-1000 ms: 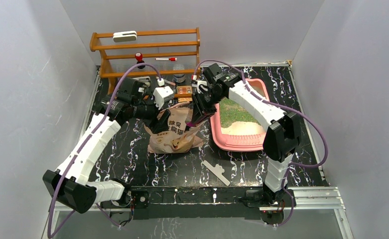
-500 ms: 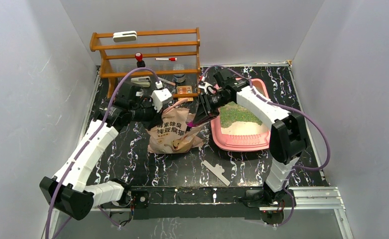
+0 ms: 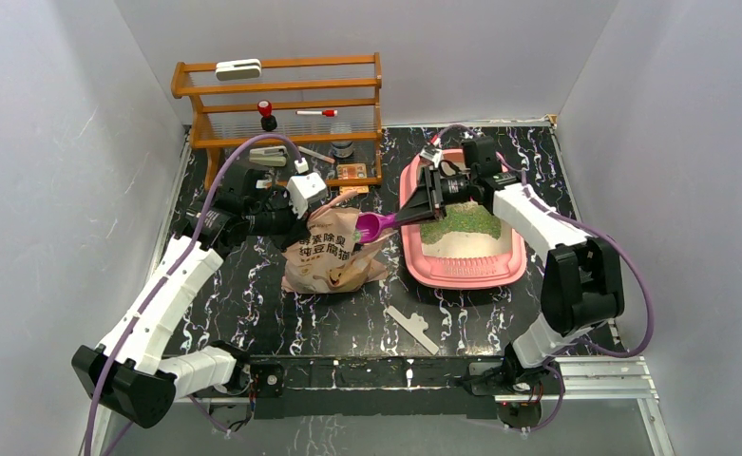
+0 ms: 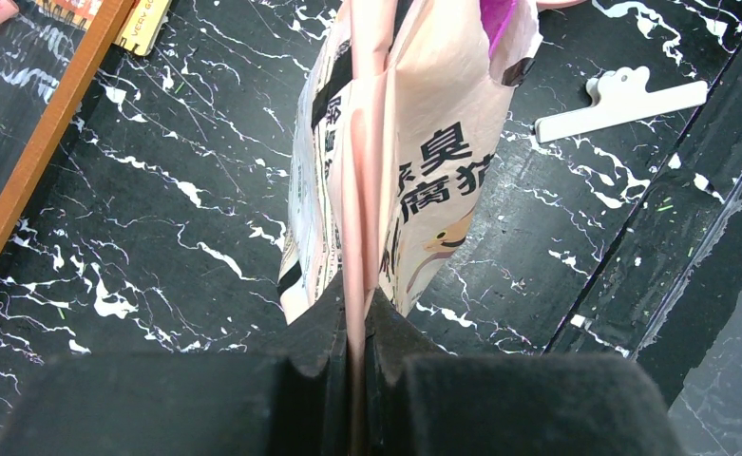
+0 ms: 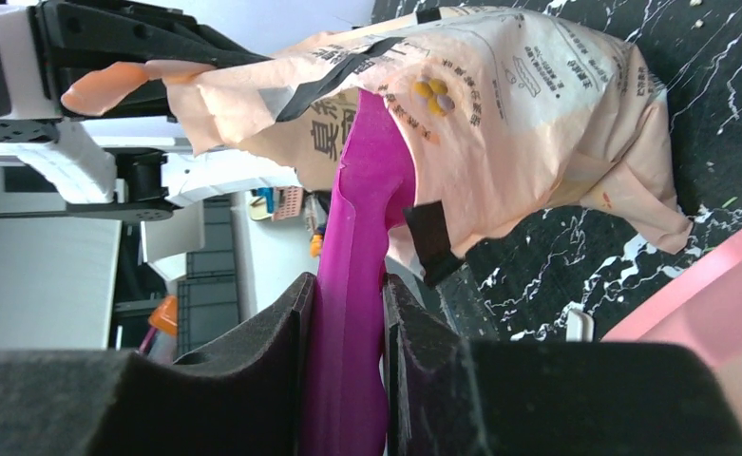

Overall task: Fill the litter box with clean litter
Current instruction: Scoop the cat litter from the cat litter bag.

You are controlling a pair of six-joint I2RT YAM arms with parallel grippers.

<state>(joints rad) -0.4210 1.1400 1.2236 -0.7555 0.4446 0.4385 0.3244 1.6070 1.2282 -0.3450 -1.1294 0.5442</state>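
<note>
Over the mouth of the beige cat-printed litter bag [image 3: 333, 258] we see the purple plastic scoop [image 3: 371, 226]. Its bowl is at the bag and its handle runs rightward into the right gripper [image 3: 420, 211]. That gripper's jaws are part-way closed and clamped on the handle, one pad on either side in the wrist view. The large pink rectangular plastic litter box [image 3: 462, 278] sits just right of the bag, under the right wrist. We judge the carry runs roughly along the scoop's long axis, rightward, and the right arm is clearly nearer. The loose green granules of clean litter [image 3: 462, 220] cover the tray's middle, and its near end shows pale. The left gripper [image 4: 355, 304] is fully closed, pinching the bag's top edge and holding it upright. We cannot tell whether the scoop is loaded.
</note>
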